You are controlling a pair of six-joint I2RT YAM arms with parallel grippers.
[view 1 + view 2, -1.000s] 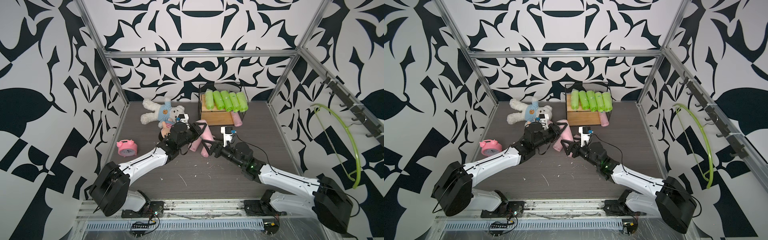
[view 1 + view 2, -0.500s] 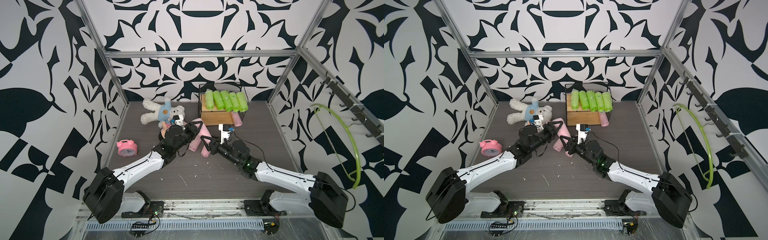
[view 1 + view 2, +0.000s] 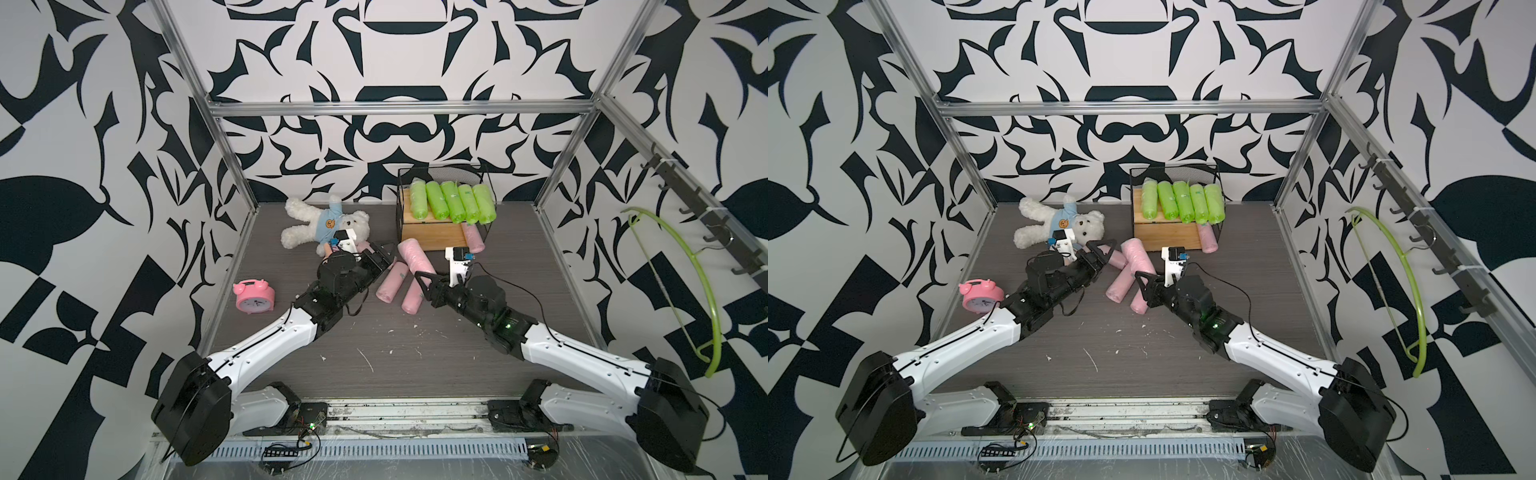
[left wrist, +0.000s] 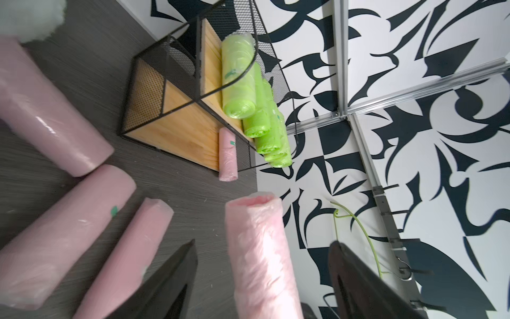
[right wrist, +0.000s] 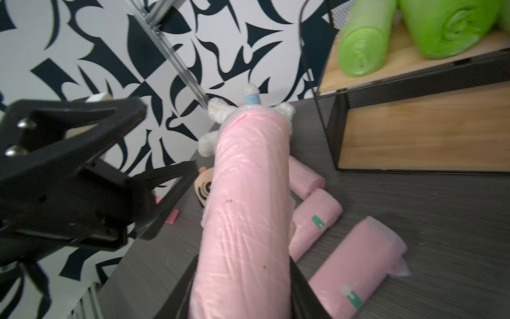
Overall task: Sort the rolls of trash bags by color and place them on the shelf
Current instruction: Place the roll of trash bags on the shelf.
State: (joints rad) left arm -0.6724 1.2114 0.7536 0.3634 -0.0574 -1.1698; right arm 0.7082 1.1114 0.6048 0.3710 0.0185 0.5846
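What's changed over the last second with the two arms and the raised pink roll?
A handover: the right gripper moved in and closed on the raised pink roll, and the left gripper, which had held it, opened and let go. Unchanged: five green rolls atop the shelf, one pink roll on its lower board, three pink rolls on the table, the teddy bear and alarm clock.

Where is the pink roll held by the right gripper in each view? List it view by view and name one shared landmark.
In a top view: held pink roll mid-table, between left gripper and right gripper.
In a top view: same spot, before the shelf.
Left wrist: the roll lies between the open left jaws, end toward the shelf.
Right wrist: it rises from the right jaws, before the teddy bear.
Shared landmark: the shelf's green rolls.
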